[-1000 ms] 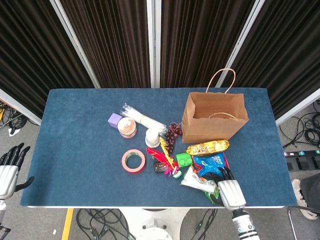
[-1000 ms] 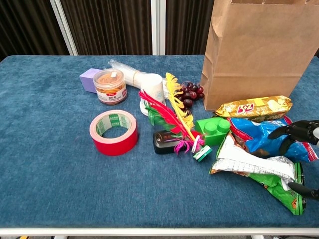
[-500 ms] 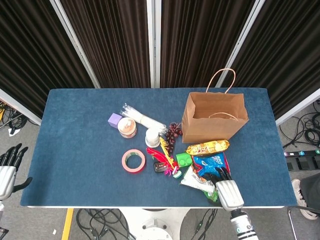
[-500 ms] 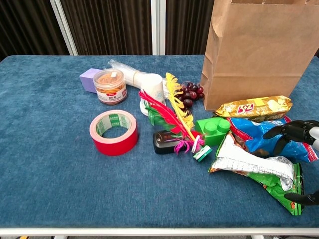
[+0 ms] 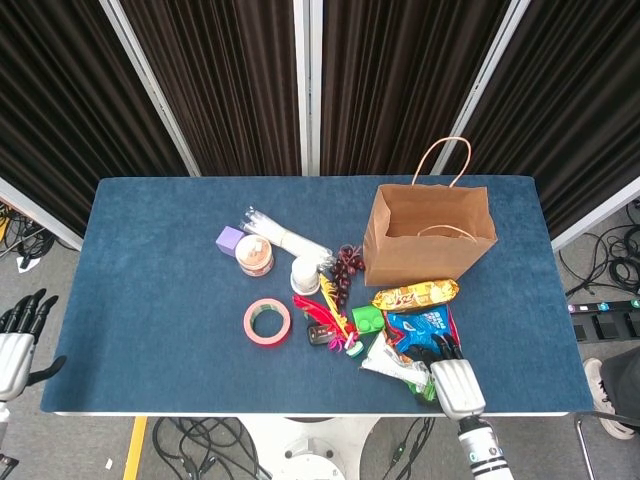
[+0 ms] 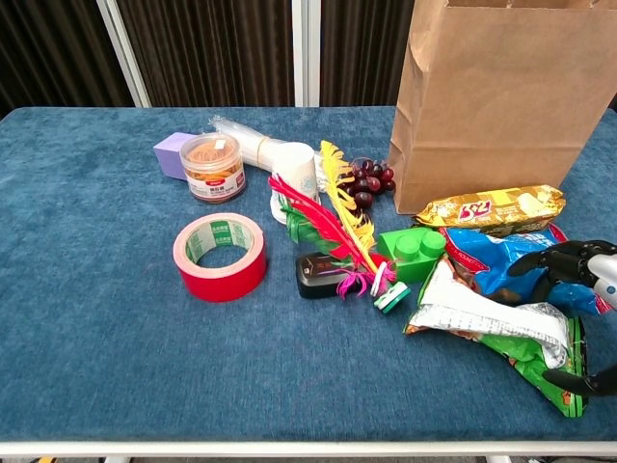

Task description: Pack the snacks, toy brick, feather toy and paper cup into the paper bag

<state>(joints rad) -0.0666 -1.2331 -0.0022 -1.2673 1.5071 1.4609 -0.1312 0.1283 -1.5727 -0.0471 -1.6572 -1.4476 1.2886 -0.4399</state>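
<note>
The brown paper bag (image 5: 430, 235) (image 6: 506, 96) stands open at the back right. In front of it lie a gold snack pack (image 5: 415, 294) (image 6: 492, 207), a blue snack bag (image 5: 420, 325) (image 6: 492, 256) and a green-and-silver snack bag (image 5: 395, 365) (image 6: 482, 323). A green toy brick (image 5: 368, 319) (image 6: 412, 254), the red-and-yellow feather toy (image 5: 325, 315) (image 6: 333, 227) and an upside-down paper cup (image 5: 304, 273) (image 6: 294, 178) lie to their left. My right hand (image 5: 455, 380) (image 6: 576, 289) hovers over the near ends of the blue and green bags, fingers spread, holding nothing. My left hand (image 5: 15, 345) hangs open off the table's left side.
A red tape roll (image 5: 267, 322) (image 6: 220, 256), a snack jar (image 5: 254, 256) (image 6: 212, 166), a purple block (image 5: 230, 240), grapes (image 5: 346, 268) (image 6: 366, 180), a plastic-wrapped bundle (image 5: 285, 237) and a small black object (image 6: 318, 273) crowd the middle. The table's front edge runs just below my right hand.
My right hand has eased slightly to the left over the snack bags. My left hand has sunk a little lower beside the table. No object has moved.
</note>
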